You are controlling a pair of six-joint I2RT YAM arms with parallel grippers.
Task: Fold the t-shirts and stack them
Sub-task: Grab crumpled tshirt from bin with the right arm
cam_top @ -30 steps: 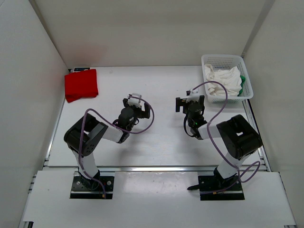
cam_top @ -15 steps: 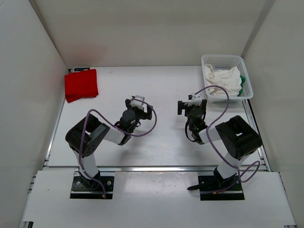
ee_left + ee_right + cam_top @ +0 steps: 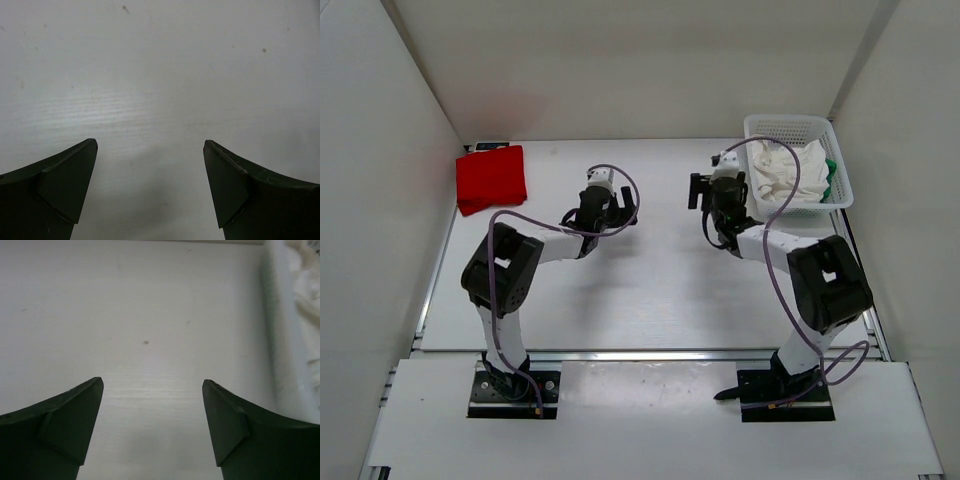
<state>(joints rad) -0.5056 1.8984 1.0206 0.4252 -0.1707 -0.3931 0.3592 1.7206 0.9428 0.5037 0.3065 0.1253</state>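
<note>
A folded red t-shirt (image 3: 491, 178) lies at the far left of the table. A white basket (image 3: 796, 128) at the far right holds a crumpled white t-shirt (image 3: 790, 170) with a bit of green cloth (image 3: 831, 177) beside it. My left gripper (image 3: 604, 205) is open and empty over bare table in the middle; its wrist view shows only table between its fingers (image 3: 65, 185). My right gripper (image 3: 720, 190) is open and empty just left of the basket. In the right wrist view the basket wall (image 3: 280, 340) and white cloth (image 3: 307, 285) show at the right edge.
White walls enclose the table on the left, back and right. A small dark object (image 3: 488, 147) lies behind the red shirt at the back wall. Purple cables loop from both arms.
Both arms have stretched away from their bases toward the back of the table. The right gripper has come closer to the basket. Both grippers stay open and empty.
</note>
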